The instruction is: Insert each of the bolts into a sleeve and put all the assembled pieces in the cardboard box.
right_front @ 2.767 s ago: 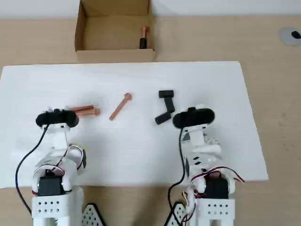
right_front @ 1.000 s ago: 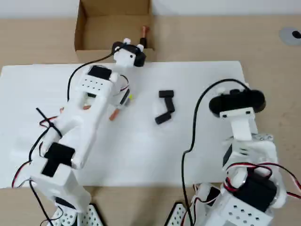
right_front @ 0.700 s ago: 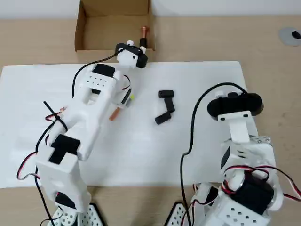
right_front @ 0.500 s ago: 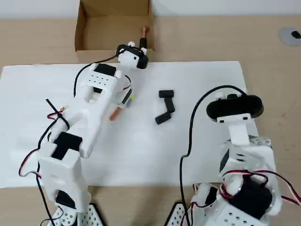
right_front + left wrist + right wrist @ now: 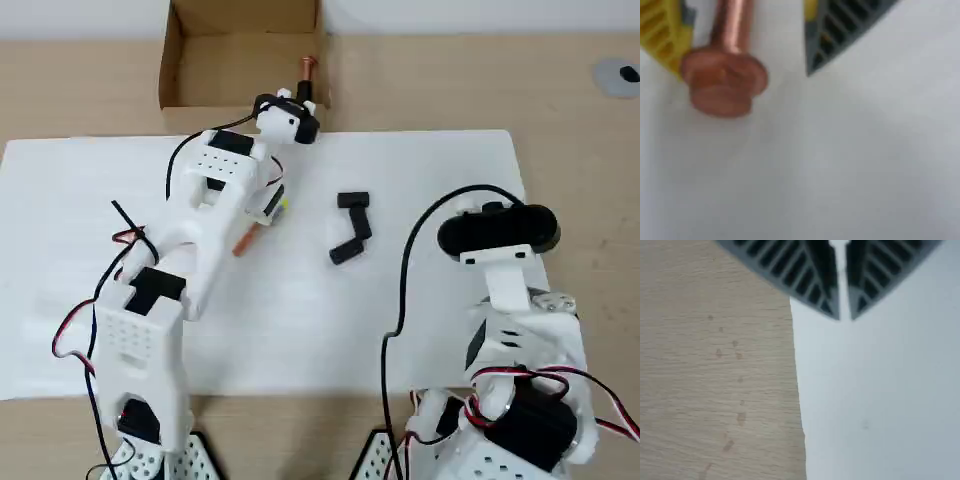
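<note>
Both arms leave their folded rest pose.
The left arm point(image 5: 200, 215) now lies stretched across the white sheet point(image 5: 420, 330) towards the cardboard box point(image 5: 240, 110), with the left gripper point(image 5: 740, 70) spread around a bolt point(image 5: 724, 82). The right arm point(image 5: 505, 290) stands raised further right, the right gripper point(image 5: 842, 315) above the sheet's edge, drifting slightly back.

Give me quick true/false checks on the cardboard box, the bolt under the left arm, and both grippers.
1. One assembled piece lies in the cardboard box. True.
2. The right gripper holds a sleeve. False: it is shut on nothing, over the edge of the white mat.
3. The left gripper is open with a copper bolt between its fingers. True.
4. The cardboard box stands on the white mat. False: it stands on the wooden table, beyond the mat's far edge.
</note>
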Controlling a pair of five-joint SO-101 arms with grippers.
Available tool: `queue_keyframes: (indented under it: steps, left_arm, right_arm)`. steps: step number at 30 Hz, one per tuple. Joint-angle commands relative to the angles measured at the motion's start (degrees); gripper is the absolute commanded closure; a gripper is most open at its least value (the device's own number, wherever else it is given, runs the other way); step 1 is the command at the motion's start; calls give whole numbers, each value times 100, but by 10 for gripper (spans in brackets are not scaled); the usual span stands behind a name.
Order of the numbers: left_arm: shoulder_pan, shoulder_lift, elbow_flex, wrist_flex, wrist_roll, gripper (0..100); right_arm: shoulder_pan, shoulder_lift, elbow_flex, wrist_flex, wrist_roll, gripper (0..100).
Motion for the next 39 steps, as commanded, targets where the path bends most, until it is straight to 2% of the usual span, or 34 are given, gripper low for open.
queue_keyframes:
  steps: [1, 6, 18, 22, 26, 32, 35, 39]
  left_arm:
    - [79, 48, -132, -53, -26, 837]
    - [132, 31, -167, 229, -9, 988]
    - [114, 22, -176, 695, 0, 988]
    - [97, -251, -378, 958, 396, 988]
    - [132, -1332, -730, 1292, 1037, 988]
    - [290, -3881, -791, 1925, 1776, 988]
    - [413, -5024, -404, 2251, 1820, 988]
    - [193, -6387, 651, 2295, 1776, 988]
  right_arm:
    - [101, -13, 22, -9, 18, 989]
    - [101, -13, 31, -18, 18, 989]
    - [101, -13, 4, 9, 18, 989]
    - [92, -13, 4, 18, 18, 989]
    - [57, -13, -4, 18, 18, 989]
    - [-22, 40, 4, 246, 53, 989]
    - [-505, 40, -4, 527, 62, 989]
    - [-1103, 180, -321, 580, 62, 989]
